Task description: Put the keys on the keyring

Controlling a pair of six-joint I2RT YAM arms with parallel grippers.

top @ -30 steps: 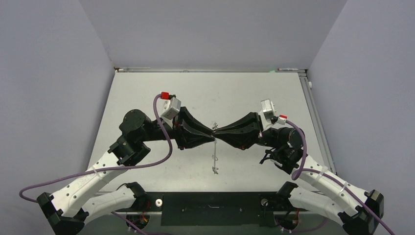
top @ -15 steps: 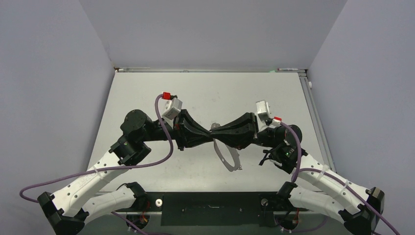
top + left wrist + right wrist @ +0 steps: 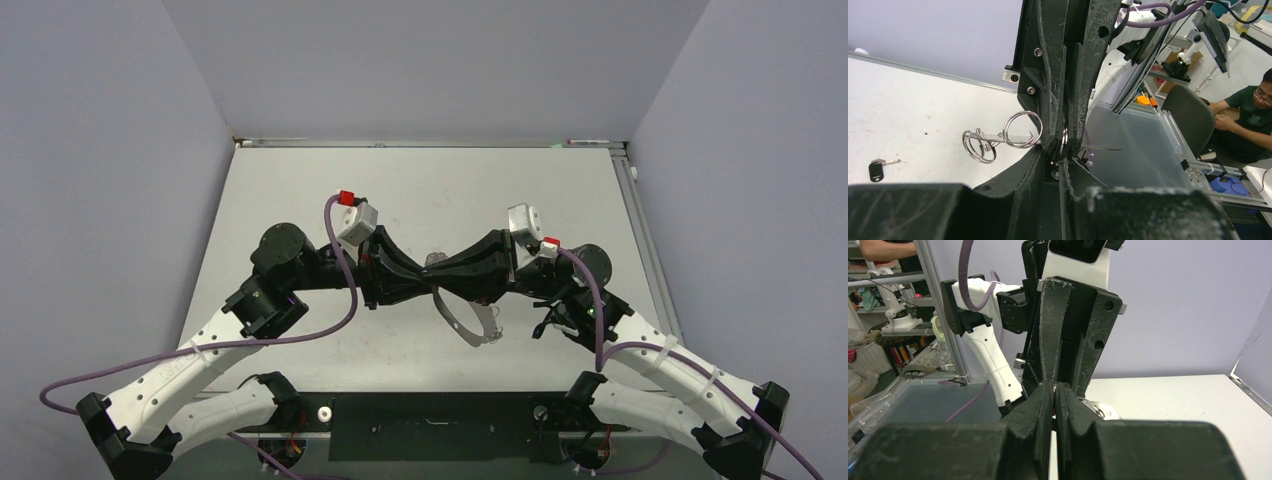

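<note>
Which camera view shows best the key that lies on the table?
The left wrist view: the key lies flat on the white table, black head and silver blade clear. The top external and right wrist views do not show it.

Glossy metal keyring [image 3: 998, 135] — smooth matt table [image 3: 560, 190]

I look down on a pale grey table [image 3: 300, 190] boxed in by lavender walls [image 3: 420, 60]. A metal rail [image 3: 430, 144] runs along its 12 o'clock edge and a black plate [image 3: 430, 425] along its 6 o'clock edge. On the left wrist feed, a person [image 3: 1245, 127] in a green shirt and glasses sits at 3 o'clock, just beside a dark chair [image 3: 1188, 117]. On the right wrist feed, a metal post [image 3: 944, 325] stands at 9 o'clock.
</note>
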